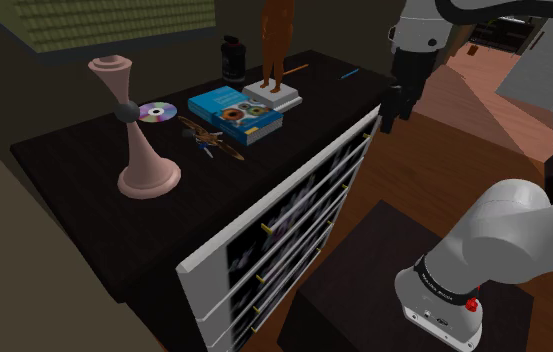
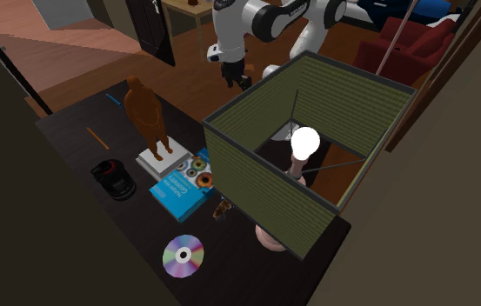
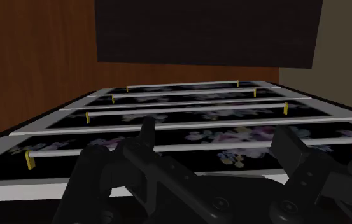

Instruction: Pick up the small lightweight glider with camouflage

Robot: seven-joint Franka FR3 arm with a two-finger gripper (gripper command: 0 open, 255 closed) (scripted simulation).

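The glider (image 1: pixel 204 137) is a small brown mottled toy plane lying flat on the dark dresser top (image 1: pixel 84 190), between a shiny disc (image 1: pixel 157 111) and a blue book (image 1: pixel 234 113). In the second exterior view the glider (image 2: pixel 222 209) peeks out from under the green lampshade (image 2: pixel 299 148). My gripper (image 1: pixel 394 108) hangs off the dresser's right-hand end in the shoulder view, well away from the glider, out in front of the drawers. In the wrist view the gripper (image 3: pixel 193 145) faces the drawer fronts (image 3: pixel 187 121), fingers (image 3: pixel 298 156) apart, nothing between them.
A pink lamp base (image 1: pixel 142 150) stands close to the glider. A brown figurine (image 1: pixel 276 45) on a white book (image 1: pixel 272 96), a black jar (image 1: pixel 232 58), a pencil (image 2: pixel 97 137) and a blue pen (image 1: pixel 348 73) share the top. My stand (image 1: pixel 384 280) sits before the drawers.
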